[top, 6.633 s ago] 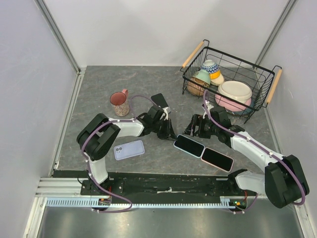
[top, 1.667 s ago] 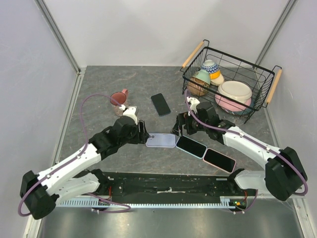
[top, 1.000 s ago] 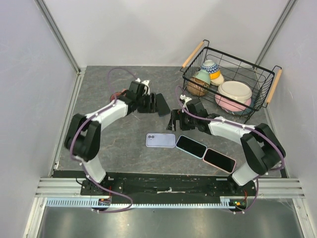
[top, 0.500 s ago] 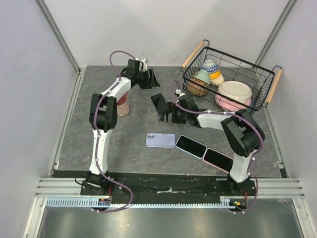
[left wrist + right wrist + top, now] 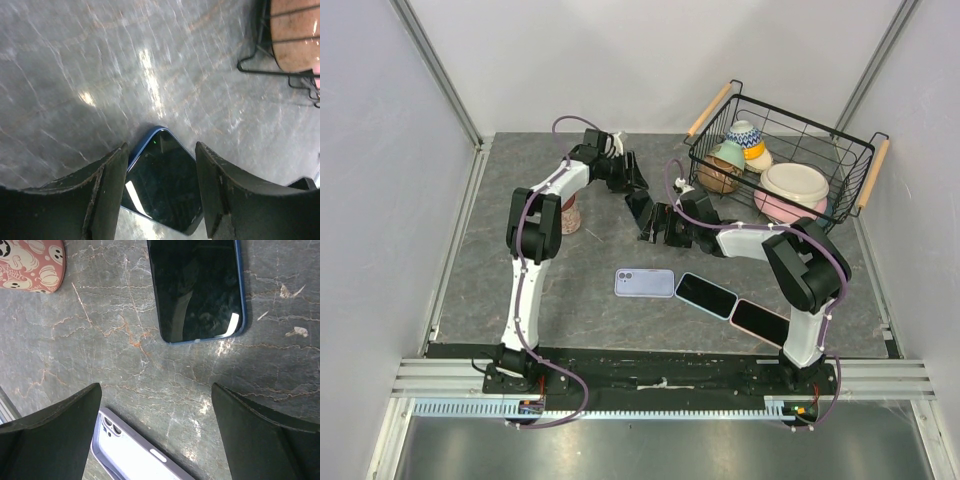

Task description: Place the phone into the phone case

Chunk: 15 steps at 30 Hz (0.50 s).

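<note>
The left gripper point(image 5: 161, 150) is hanging low over the table point(image 5: 100, 60) with its jaws apart. The phone point(image 5: 161, 187) is lying flat between them, face up and turned corner-first rather than square to the fingers point(image 5: 107, 195). Closing now is likely to twist it or send it skidding, since it is lying so thin on the surface. The right gripper point(image 5: 155, 390), jaws spread wide and holding nothing, is hovering just beside. The phone is lying ahead of its tips, and the case point(image 5: 127, 452) is showing behind them, nearer the wrist. With both grippers crowding one phone, they are risking a knock against each other.
</note>
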Motion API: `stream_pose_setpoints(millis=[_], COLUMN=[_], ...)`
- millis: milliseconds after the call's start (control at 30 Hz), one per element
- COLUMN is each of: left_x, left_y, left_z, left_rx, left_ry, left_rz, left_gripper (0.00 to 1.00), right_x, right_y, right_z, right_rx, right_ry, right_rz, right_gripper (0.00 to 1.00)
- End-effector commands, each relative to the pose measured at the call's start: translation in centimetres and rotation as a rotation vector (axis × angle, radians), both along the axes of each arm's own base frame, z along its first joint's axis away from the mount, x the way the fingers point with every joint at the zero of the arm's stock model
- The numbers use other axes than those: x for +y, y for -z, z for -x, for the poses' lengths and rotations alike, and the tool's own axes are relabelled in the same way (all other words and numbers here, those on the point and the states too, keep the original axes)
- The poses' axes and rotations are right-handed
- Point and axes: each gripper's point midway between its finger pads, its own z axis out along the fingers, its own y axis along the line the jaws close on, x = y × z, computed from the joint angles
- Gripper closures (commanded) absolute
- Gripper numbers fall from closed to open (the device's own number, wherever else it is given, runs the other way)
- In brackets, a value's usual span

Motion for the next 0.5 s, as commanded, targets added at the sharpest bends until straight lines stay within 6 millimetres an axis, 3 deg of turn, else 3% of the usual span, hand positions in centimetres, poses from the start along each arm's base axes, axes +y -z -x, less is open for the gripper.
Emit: stream_pose_setpoints(millis=[0, 33, 67, 233, 300, 333, 400, 467], left_x=[-0.8, -1.3, -1.0, -1.7, -1.8, -1.6, -2.0, -2.0], left_y=[0.6, -0.9, 0.4, -0.7, -1.0, -0.2, -1.6, -1.3], left_z=[5.0, 5.6, 7.4, 11.9, 14.3, 16.0, 16.8, 18.0], left_rx=[0.091, 0.065, 0.112, 0.111, 0.129, 0.168, 0.148, 0.158], left_ry=[0.062, 0.068, 0.066, 0.086, 0.086, 0.097, 0.094, 0.081], left_rz=[0.013, 0.023, 0.014, 0.068, 0.078, 0.089, 0.133, 0.151], left_gripper=[0.36, 0.36, 0.36, 0.37, 0.37, 0.37, 0.38, 0.38], right_x=[-0.8, -1.1, -1.4, -3.1, -3.7, -3.9, -4.4, -4.6], right_y=[1.0, 1.0, 0.6, 0.8, 0.6, 0.5, 0.2, -0.5], right_z=[0.6, 0.6, 0.6, 2.2, 3.2, 3.6, 4.6, 5.1], right_rx=[0.034, 0.038, 0.032, 0.045, 0.047, 0.047, 0.045, 0.031], right_ry=[0.013, 0.018, 0.024, 0.035, 0.032, 0.03, 0.031, 0.028], right_rz=[0.005, 0.005, 0.0, 0.016, 0.015, 0.011, 0.002, -0.009], right_gripper=[0.02, 0.02, 0.02, 0.02, 0.02, 0.02, 0.02, 0.02])
